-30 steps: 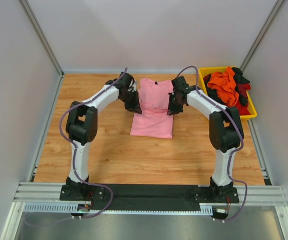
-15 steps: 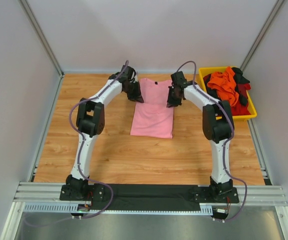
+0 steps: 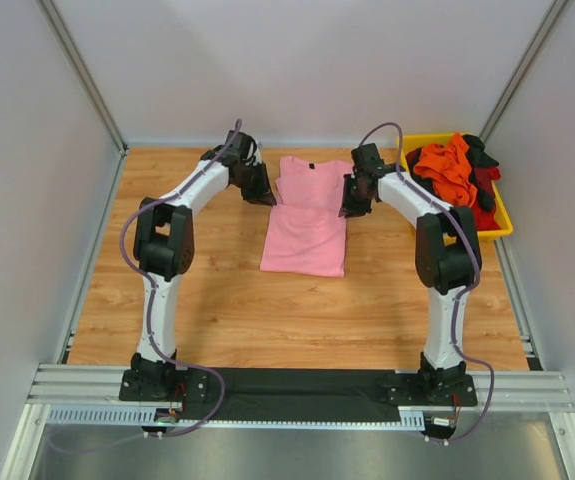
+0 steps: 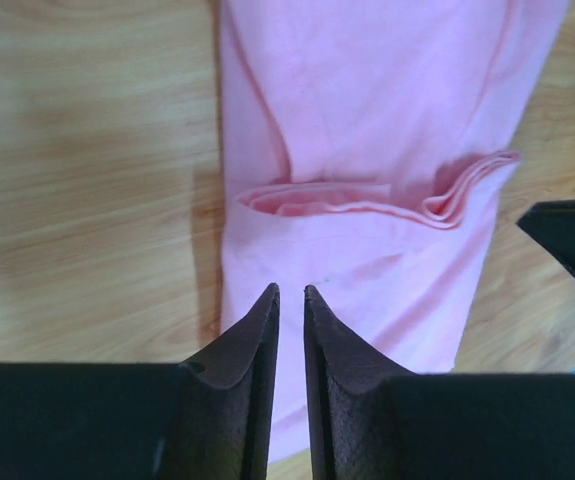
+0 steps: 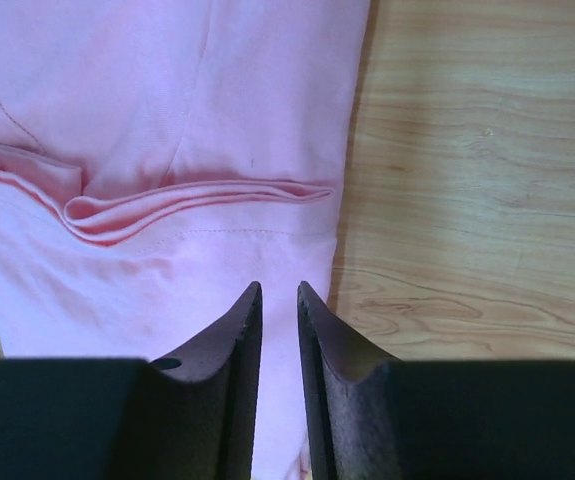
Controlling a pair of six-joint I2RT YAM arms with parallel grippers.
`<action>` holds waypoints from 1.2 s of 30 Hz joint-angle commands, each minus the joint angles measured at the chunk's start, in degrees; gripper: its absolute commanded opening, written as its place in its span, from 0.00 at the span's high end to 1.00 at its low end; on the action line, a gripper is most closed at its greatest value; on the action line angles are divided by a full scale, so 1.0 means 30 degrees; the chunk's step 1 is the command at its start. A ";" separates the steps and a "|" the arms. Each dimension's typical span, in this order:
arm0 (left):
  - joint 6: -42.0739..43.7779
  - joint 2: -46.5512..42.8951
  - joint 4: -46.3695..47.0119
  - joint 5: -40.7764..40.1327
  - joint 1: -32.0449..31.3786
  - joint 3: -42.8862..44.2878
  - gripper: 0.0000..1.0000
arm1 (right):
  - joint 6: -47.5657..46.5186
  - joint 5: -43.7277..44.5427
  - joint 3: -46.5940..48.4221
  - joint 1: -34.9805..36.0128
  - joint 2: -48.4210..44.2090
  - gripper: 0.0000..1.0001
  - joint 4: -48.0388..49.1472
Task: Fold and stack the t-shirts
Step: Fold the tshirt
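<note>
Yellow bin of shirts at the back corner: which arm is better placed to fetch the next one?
Right, probably. The right hand hangs at the right edge of the pink shirt, nearest the yellow bin; the left hand is across the shirt, farther away. Both hold nothing.

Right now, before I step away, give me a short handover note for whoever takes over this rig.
Left gripper: slightly open, empty, at the pink t-shirt's left edge.
Right gripper: slightly open, empty, at its right edge.
The shirt lies mid-table, narrowed, with a crosswise fold.
Done: pink shirt part-folded.
Left: finish it, then fold and stack the orange, red and black shirts heaped in the yellow bin.
</note>
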 commanded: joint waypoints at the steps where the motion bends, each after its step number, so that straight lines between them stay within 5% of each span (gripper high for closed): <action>1: 0.0360 -0.0766 0.1407 0.0934 -0.0095 -0.0380 0.78 | -0.0461 -0.0738 -0.0354 -0.0412 -0.0365 0.78 0.0842; 8: 0.0564 0.0756 0.2784 0.0996 -0.0095 -0.0441 0.79 | -0.0491 -0.1707 -0.0326 -0.0882 0.0923 0.78 0.1926; 20: 0.0799 0.1843 0.3165 -0.1380 0.0081 -0.0528 0.80 | 0.1530 0.0960 -0.2551 -0.1878 0.0986 0.84 0.3304; 31: 0.0624 0.1111 0.2931 0.0347 0.0081 -0.0117 0.76 | 0.0388 -0.2055 -0.2904 -0.1967 -0.2208 0.79 0.3802; 36: 0.0565 0.1432 0.2434 0.1081 0.0081 0.0526 0.75 | 0.0885 -0.4950 -0.2613 -0.1996 -0.1773 0.87 0.4708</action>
